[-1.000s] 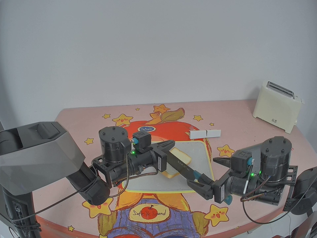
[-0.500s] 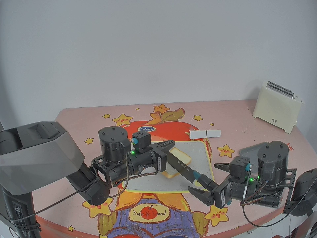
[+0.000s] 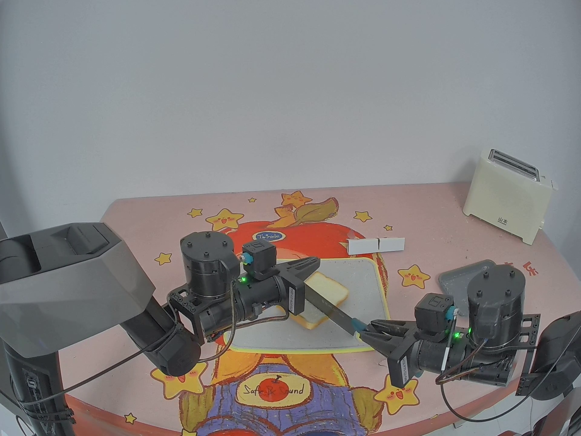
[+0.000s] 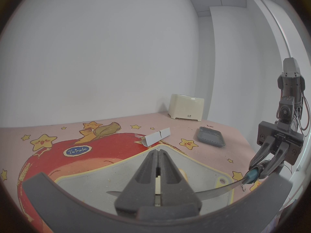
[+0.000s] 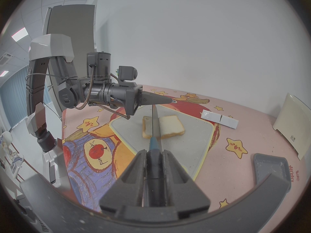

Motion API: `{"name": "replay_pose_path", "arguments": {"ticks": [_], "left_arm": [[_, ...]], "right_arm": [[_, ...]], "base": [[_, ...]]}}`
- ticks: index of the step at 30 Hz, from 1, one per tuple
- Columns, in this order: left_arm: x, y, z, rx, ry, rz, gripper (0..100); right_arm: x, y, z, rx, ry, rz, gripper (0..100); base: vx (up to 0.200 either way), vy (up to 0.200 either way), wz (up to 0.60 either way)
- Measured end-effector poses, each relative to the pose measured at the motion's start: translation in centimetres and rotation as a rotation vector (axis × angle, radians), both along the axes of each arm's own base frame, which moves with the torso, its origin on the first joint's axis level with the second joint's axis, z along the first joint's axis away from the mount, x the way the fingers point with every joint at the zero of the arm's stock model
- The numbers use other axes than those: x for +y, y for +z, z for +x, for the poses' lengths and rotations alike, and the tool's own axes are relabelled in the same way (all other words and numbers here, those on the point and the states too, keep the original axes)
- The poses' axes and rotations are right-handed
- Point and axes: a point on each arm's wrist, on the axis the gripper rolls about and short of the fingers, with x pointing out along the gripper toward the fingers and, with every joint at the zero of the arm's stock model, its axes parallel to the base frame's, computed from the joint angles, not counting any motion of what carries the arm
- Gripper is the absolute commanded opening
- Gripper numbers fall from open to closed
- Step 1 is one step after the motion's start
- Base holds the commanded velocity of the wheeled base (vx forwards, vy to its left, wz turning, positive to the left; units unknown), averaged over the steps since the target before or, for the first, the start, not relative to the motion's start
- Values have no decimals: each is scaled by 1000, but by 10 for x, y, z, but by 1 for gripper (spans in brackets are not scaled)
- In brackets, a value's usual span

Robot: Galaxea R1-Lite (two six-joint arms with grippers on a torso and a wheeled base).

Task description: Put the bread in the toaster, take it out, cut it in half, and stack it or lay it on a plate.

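Grey cutting board [image 3: 366, 274], yellow-rimmed, lies on the pink, cartoon-printed table [image 3: 423, 225]. We find the bread [image 3: 330, 289], a single pale slice, lying flat near the middle of this board.

Tool: the knife [image 3: 333, 311] is held by the right gripper [image 3: 370, 329]. Its fingers are clamped tight on the teal-and-dark handle, at the board's near right corner. The blade stands on edge and runs from the handle across the slice, in contact with it. In the right wrist view it divides the bread into a narrower part and a wider part. We cannot tell how deep the blade sits, nor whether the slice is parted.

The left gripper [image 3: 311, 266] reaches in from the robot's left. Its fingers are drawn together, with only a thin slit between them. The tips sit over the far left edge of the slice, close to the blade's tip. A pale strip shows through the slit in the left wrist view. We cannot tell whether the tips press on the bread or hang just above it.

Other items noted:
- The cream toaster [image 3: 507, 196] stands at the table's far right corner, well apart from the board.
- A dark grey rectangular plate [image 3: 455, 280] rests on the table to the right of the board, near the right arm.
- A white folded card [image 3: 375, 245] lies just beyond the board's far edge.
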Motion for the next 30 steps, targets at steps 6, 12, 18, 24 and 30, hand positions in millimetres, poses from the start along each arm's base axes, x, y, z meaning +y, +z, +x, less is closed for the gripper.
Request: {"name": "replay_pose_path", "arguments": {"ticks": [6, 12, 18, 24, 30], "left_arm": [[0, 0, 0, 0, 0, 0, 0], [0, 1, 1, -3, 1, -2, 0], [0, 2, 2, -7, 2, -5, 0], [-1, 2, 3, -10, 2, -7, 0], [-1, 2, 4, -11, 2, -8, 0]], "right_arm": [[0, 1, 0, -2, -2, 6, 0], [0, 4, 4, -11, -17, 23, 0], [0, 7, 6, -20, -24, 35, 0], [1, 8, 6, -24, -24, 40, 100], [0, 8, 6, -24, -23, 41, 100]], "base": [[0, 0, 0], [0, 0, 0], [0, 0, 0], [0, 0, 0], [0, 0, 0]]}}
